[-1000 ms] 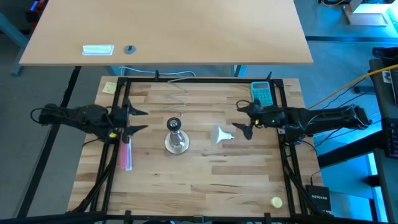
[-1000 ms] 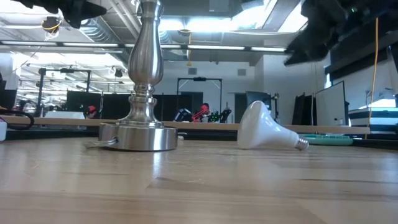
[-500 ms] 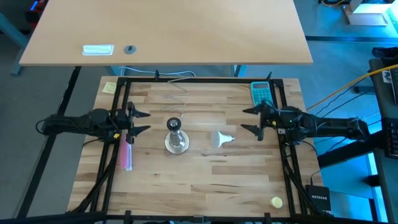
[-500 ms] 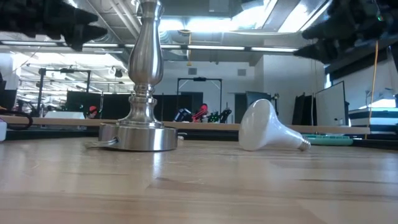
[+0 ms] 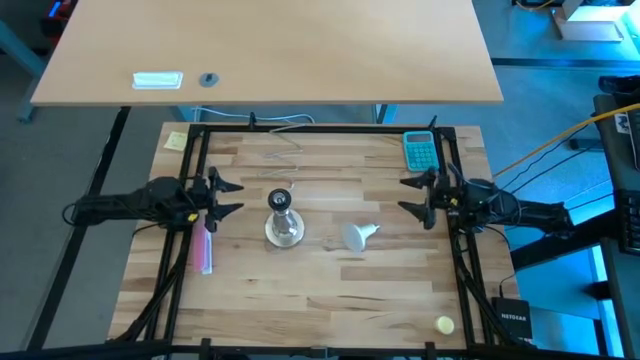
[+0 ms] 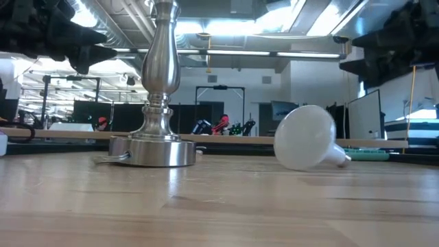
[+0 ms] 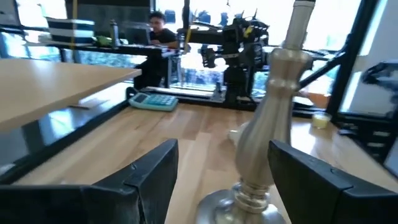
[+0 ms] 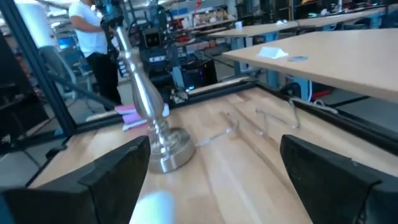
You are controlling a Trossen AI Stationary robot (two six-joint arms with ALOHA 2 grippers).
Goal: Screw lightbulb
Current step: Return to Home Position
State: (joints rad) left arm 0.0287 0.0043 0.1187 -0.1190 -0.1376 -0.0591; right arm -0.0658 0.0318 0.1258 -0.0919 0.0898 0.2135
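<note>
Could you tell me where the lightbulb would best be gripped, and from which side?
Probably across the globe's widest part, from above: the lightbulb lies on its side, neck pointing toward the right gripper, which is open and nearest. The tapering neck might slip.

The wooden table [image 5: 330, 290] carries a silver lamp stand [image 5: 283, 225], upright, left of centre, on a round base. A pink flat item [image 5: 206, 250] lies near the left edge. A teal calculator [image 5: 421, 150] lies at the far right corner and a yellow note [image 5: 177, 141] at the far left corner. A small yellow object [image 5: 444, 323] sits near the near right corner, with a black box [image 5: 511, 320] on the table just outside the frame there. The pale desk [image 5: 300, 50] beyond holds a clear rectangular item [image 5: 158, 80] and a small round item [image 5: 208, 79].
</note>
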